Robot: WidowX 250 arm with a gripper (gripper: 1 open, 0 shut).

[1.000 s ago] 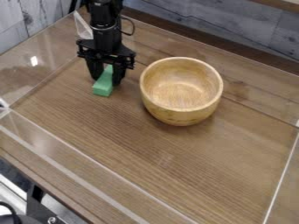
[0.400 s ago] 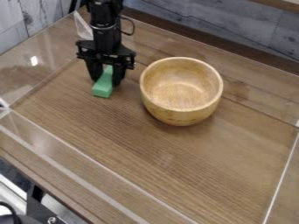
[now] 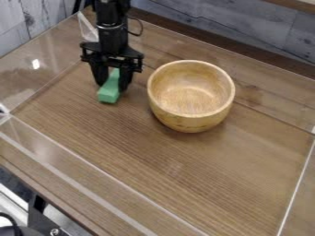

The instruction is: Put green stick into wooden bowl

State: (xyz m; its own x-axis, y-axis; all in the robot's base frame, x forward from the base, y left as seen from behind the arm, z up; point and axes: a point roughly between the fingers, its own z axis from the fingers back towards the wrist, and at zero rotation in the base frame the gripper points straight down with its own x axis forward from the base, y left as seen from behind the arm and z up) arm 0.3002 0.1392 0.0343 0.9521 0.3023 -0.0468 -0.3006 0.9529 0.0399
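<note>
The green stick point(image 3: 110, 88) lies on the wooden table point(image 3: 185, 175), left of the wooden bowl point(image 3: 191, 94) and clear of its wall. Its upper end sits between the two black fingers of the gripper point(image 3: 110, 74), which points straight down over it. The jaws are clenched on the green stick; the lower end of the bar projects toward the camera from below the fingertips and appears to rest on the tabletop.

Compared with the frames one second and less than half a second earlier, no change is visible: the stick occupies the same place and lies at the same angle, the gripper stands at the same height over it with the same finger spacing, and the arm point(image 3: 109, 23) rises from it along the same line toward the top edge of the view.

The wooden bowl stands upright to the right of the gripper, its interior showing only bare grain. It has not shifted.

Clear panels point(image 3: 37, 64) border the table on the left and near sides, unchanged.
</note>
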